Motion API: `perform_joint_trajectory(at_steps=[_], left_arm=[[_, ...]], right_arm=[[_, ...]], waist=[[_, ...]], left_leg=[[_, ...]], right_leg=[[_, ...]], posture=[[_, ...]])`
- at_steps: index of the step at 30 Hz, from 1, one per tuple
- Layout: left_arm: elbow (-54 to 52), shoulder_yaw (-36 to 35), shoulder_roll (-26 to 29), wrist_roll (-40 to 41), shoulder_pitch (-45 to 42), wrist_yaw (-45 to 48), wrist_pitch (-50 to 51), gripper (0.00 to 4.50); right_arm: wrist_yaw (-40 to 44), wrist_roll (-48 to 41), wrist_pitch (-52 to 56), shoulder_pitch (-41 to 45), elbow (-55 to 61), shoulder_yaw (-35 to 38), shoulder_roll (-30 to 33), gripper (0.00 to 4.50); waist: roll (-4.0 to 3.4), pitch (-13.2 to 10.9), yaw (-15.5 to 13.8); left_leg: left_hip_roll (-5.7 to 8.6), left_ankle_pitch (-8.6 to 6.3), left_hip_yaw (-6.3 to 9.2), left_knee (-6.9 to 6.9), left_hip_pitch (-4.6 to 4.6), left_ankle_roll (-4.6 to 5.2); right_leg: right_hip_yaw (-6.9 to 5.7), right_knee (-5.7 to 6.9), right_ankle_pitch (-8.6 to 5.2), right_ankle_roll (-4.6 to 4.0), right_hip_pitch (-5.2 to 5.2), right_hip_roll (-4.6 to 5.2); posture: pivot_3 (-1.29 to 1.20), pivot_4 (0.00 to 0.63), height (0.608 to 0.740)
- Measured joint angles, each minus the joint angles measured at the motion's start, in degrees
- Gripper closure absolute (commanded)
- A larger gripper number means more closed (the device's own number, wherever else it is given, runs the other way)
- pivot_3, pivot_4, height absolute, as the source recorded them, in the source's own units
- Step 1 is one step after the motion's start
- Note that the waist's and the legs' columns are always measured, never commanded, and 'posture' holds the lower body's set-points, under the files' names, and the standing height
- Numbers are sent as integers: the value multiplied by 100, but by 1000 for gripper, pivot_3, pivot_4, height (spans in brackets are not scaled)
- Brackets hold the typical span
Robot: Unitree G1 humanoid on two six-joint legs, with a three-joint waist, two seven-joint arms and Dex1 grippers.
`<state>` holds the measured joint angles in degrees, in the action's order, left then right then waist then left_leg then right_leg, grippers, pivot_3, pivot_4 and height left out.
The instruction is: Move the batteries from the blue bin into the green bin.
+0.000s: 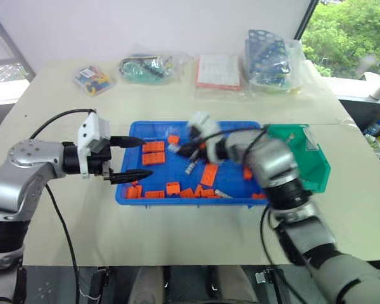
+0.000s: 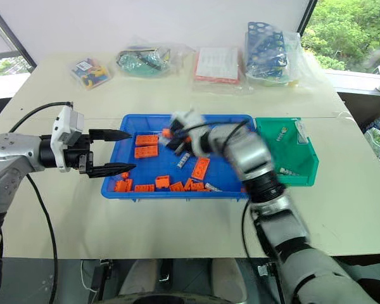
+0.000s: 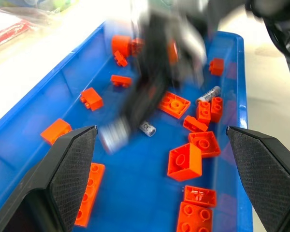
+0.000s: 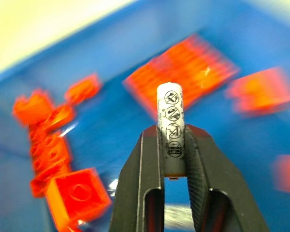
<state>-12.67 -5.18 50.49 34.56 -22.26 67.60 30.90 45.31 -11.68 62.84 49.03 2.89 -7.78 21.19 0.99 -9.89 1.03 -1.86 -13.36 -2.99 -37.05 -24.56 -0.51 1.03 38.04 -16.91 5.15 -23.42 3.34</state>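
- Right end effector [image 4: 172, 145]: clamped on one battery [image 4: 170, 126], gripped by its lower half with the upper half standing proud of the fingertips, held above the blue bin [image 1: 248, 126] floor.
- Left end effector [image 2: 117, 152]: open and empty, parked at the left rim of the blue bin, fingers aimed inward over the orange blocks [image 2: 145, 151].
- Biggest risk: battery sliding or pivoting out of the narrow pinch on the way to the green bin [image 2: 304, 172] (smooth round metal, short contact, arm blurred with motion); a drop would likely land among the blocks or on the desk [image 1: 177, 234].
- Next risk: clipping the shared wall between the two bins during the crossing, since the green bin sits just beside the blue one at its right end and stands taller; could jolt the battery loose or nudge a bin.
- Lesser risk: releasing too early or off-centre, letting the battery bounce off the sloped green front.
- Hard to make out: right end effector and its load in both head views, smeared by motion; exact height above the blocks cannot be told.
- Partly hidden: right portion of the blue bin floor behind the right forearm, so the count of batteries left there is uncertain (at least two loose ones [image 3: 209, 93] lie among the blocks).
- Small and unclear: silvery pieces inside the green bin [image 2: 289, 171], probably batteries already moved.
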Motion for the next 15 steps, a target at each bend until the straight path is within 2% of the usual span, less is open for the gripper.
perform_joint_trajectory(at_steps=[2, 5, 8, 11, 13, 15], left_arm=[[22, 12, -47, -31, 15, -7, -36, 0], [67, 67, -140, -47, -32, -13, -65, 0], [100, 152, -189, -78, -113, 17, -118, 0], [213, 259, -249, -133, -303, 107, -160, 0], [350, 309, -267, -168, -427, 144, -199, 0], [468, 385, -340, -213, -555, 201, -259, 0]], right_arm=[[-15, -32, 192, -59, 219, 606, 903, 4407], [15, 16, 245, -741, 532, 1046, 2145, 4407], [93, -45, 335, -1450, 815, 1273, 2771, 4407], [37, -129, 457, -1936, 1031, 1649, 3027, 4407], [-43, -221, 554, -2103, 1137, 1822, 3030, 3384], [-148, -276, 562, -2171, 1220, 1849, 2989, 2582]], waist=[[5, 2, -80], [7, 3, -122], [5, 2, -25], [5, 2, 26], [4, 2, 29], [4, 2, 15]], left_leg=[[4, -3, 2, -1, 0, 6], [4, -10, -8, 2, 0, 17], [0, -10, -14, 1, 3, 17], [-2, -10, -15, -1, 12, 17], [-5, -10, -14, -1, 15, 17], [-6, -10, -12, -3, 13, 17]], right_leg=[[-4, -10, -1, -2, 7, 6], [0, -24, -1, -2, 9, 8], [12, -15, -1, -1, 5, 0], [19, -8, 0, -1, 5, -19], [22, -4, 0, -1, 5, -25], [26, -4, -1, -1, 5, -33]], posture=[[0, 150, 739], [0, 150, 739], [0, 150, 739], [0, 150, 739], [0, 150, 739], [0, 150, 739]])
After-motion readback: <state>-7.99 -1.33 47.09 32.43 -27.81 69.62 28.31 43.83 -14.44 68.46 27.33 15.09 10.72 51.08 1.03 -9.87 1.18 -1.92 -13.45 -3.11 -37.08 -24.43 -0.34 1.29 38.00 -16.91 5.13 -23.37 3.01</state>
